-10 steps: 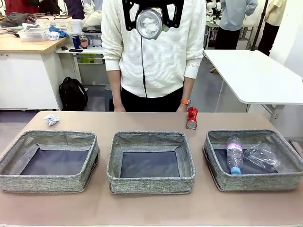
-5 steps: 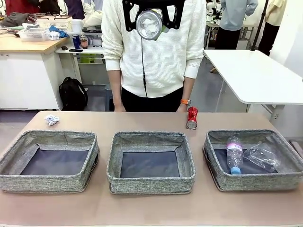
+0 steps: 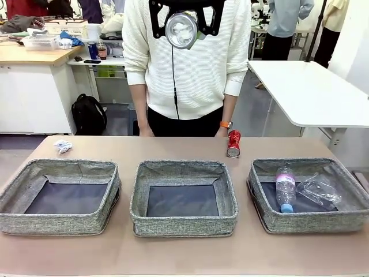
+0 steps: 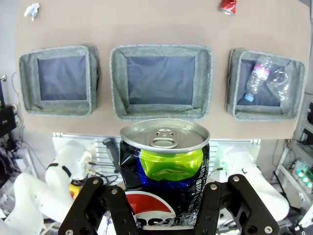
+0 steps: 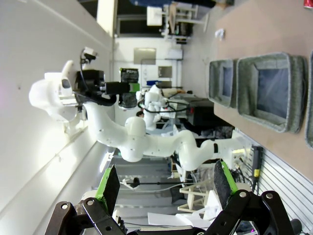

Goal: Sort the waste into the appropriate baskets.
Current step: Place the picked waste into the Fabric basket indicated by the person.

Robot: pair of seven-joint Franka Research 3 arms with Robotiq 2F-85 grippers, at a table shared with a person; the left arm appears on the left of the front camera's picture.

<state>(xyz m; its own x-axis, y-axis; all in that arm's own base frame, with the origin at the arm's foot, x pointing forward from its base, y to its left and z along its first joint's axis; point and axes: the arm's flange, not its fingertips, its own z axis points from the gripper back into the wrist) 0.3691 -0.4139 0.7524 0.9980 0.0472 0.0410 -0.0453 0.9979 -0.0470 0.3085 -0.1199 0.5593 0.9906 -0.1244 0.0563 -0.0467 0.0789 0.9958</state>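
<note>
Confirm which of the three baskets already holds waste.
The right basket: the blue-capped bottle and clear film lie in it; the middle basket and left basket show bare bottoms.

Robotics lab.
A white robot arm (image 5: 142, 142) stands on a slotted base (image 5: 276, 164); cluttered counter (image 3: 29, 56) far left, white table (image 3: 311, 92) far right.

Looking down from above, the left pincer (image 4: 165, 198) clamps a dented dark blue-black soda can (image 4: 165, 147) between its black fingers. The can's silver top and pull tab face the camera. Beyond it a brown desk (image 4: 156, 24) carries three grey woven baskets in a row. The left basket (image 4: 56, 108) and middle basket (image 4: 161, 113) show dark flat bottoms. The right basket (image 4: 261, 115) holds a clear blue-capped plastic bottle (image 4: 256, 78) beside clear plastic film (image 4: 280, 81). At the desk's far edge lie a red soda can (image 4: 228, 5) and, well apart from it, a small white paper wad (image 4: 32, 10).
</note>
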